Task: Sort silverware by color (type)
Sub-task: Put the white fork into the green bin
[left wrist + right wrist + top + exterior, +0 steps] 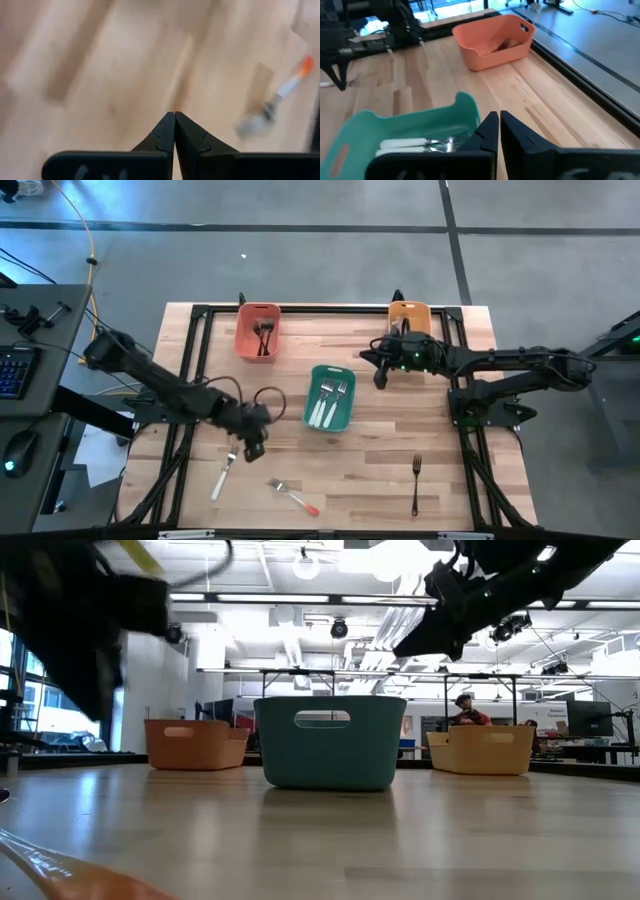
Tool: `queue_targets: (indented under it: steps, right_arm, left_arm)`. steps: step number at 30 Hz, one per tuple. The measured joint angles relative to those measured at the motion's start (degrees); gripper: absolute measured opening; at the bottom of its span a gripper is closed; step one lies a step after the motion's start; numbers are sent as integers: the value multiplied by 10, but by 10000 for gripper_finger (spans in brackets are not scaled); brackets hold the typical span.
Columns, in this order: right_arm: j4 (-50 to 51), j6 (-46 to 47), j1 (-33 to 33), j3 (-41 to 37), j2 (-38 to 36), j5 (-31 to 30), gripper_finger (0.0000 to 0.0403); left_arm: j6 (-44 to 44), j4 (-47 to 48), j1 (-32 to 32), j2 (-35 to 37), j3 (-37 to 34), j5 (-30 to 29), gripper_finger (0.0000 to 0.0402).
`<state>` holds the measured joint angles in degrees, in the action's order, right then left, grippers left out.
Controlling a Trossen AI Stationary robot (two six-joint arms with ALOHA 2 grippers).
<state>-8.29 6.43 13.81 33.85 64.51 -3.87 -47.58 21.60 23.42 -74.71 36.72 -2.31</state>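
Note:
My left gripper (251, 446) hangs shut and empty over the table's near left part, just beyond a white-handled fork (224, 475) lying flat. Its wrist view shows the shut fingertips (174, 118) above bare wood, with a blurred fork with an orange handle end (280, 97) off to one side. That fork (293, 497) and a dark-handled fork (416, 483) lie flat near the near edge. My right gripper (380, 373) is shut and empty in the air between the orange bin (409, 318) and the teal bin (330, 397); its fingertips (498, 119) hover past the teal bin's rim (465, 107).
The teal bin holds white-handled silverware (415, 145). The salmon bin (258, 330) at the far left holds dark-handled forks (265, 332). A black frame borders the table's sides (190, 380). Bare wood lies between the loose forks (350, 470).

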Motion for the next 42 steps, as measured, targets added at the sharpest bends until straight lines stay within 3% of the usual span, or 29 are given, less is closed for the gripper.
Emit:
queue_targets:
  steps: [4,11,20,30,33,37,42]
  right_arm:
    - [-17,1,-8,0,0,0,2]
    - [-15,0,-19,0,0,0,2]
    - [-17,-18,-23,0,0,1,2]
    - [-18,-20,-23,0,0,1,2]
    - [-16,-20,-23,0,0,1,2]
    - [-13,-20,-23,0,0,1,2]
    - [-14,-24,-23,0,2,-5,2]
  left_arm:
    - [-158,125,66,6,55,-8,12]
    - [-423,179,170,-12,69,12,63]
    - [-581,175,225,-92,69,37,123]
    - [-616,175,225,-148,69,65,122]
    - [-595,171,225,-150,69,65,91]
    - [-550,162,223,-151,69,63,18]
    - [-438,199,184,-145,69,57,7]
